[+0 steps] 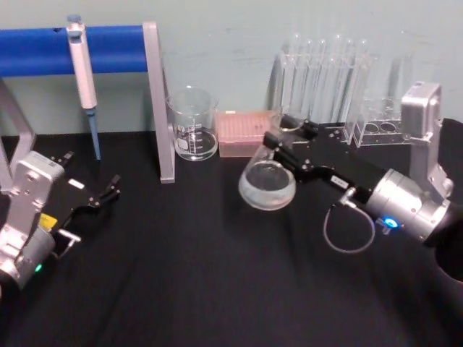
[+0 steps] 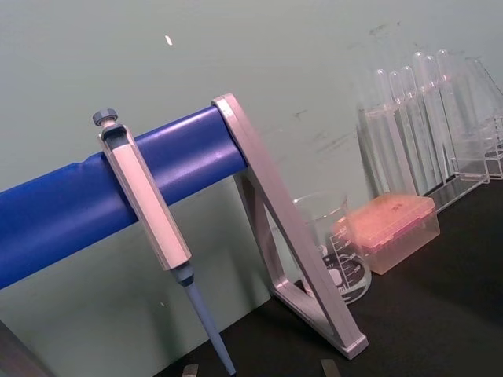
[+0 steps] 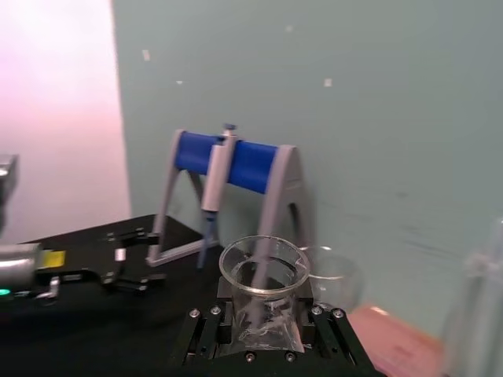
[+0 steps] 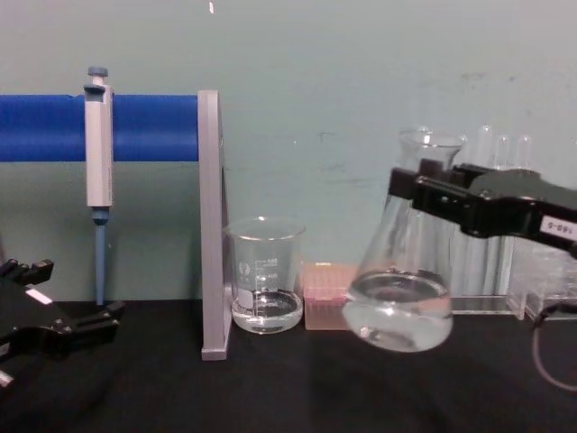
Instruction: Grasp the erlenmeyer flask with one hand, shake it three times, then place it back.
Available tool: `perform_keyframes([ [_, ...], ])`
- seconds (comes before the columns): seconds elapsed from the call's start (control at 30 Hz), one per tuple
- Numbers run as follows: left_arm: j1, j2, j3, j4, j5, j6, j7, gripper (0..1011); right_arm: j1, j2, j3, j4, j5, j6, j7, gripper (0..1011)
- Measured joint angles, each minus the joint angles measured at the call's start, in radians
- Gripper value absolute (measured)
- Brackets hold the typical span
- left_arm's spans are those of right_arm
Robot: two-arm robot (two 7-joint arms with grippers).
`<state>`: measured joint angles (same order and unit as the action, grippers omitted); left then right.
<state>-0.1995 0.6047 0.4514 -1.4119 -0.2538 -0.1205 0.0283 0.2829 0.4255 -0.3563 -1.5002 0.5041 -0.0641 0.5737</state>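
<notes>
The erlenmeyer flask (image 1: 268,184) is a clear cone with a little liquid in it. It hangs tilted above the black table, right of centre. My right gripper (image 1: 288,136) is shut on its neck just below the flared rim. From the chest view the flask (image 4: 397,307) is clear of the tabletop, with the black jaws of the right gripper (image 4: 424,194) clamped around its neck. The right wrist view looks down onto the flask's open rim (image 3: 263,267). My left gripper (image 1: 108,191) rests open and holding nothing at the table's left side.
A glass beaker (image 1: 193,123) and a pink tip box (image 1: 242,132) stand behind the flask. Test tubes in a clear rack (image 1: 325,79) stand at the back right. A blue-barred stand (image 1: 155,101) with a hanging pipette (image 1: 83,79) is at the back left.
</notes>
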Motion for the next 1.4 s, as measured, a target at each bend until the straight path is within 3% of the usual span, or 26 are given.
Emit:
perform_keyframes([
  [0.3,0.000,0.000,0.000,0.000,0.000,0.000,0.000,1001,0.025,0.011,-0.040,0.020,0.024,-0.001,0.032,449],
  [0.8,0.000,0.000,0.000,0.000,0.000,0.000,0.000,1001,0.054,0.025,-0.073,0.044,0.046,-0.012,0.046,449],
  [1.4,0.000,0.000,0.000,0.000,0.000,0.000,0.000,1001,0.110,0.026,-0.124,0.169,0.042,-0.042,0.114,449],
])
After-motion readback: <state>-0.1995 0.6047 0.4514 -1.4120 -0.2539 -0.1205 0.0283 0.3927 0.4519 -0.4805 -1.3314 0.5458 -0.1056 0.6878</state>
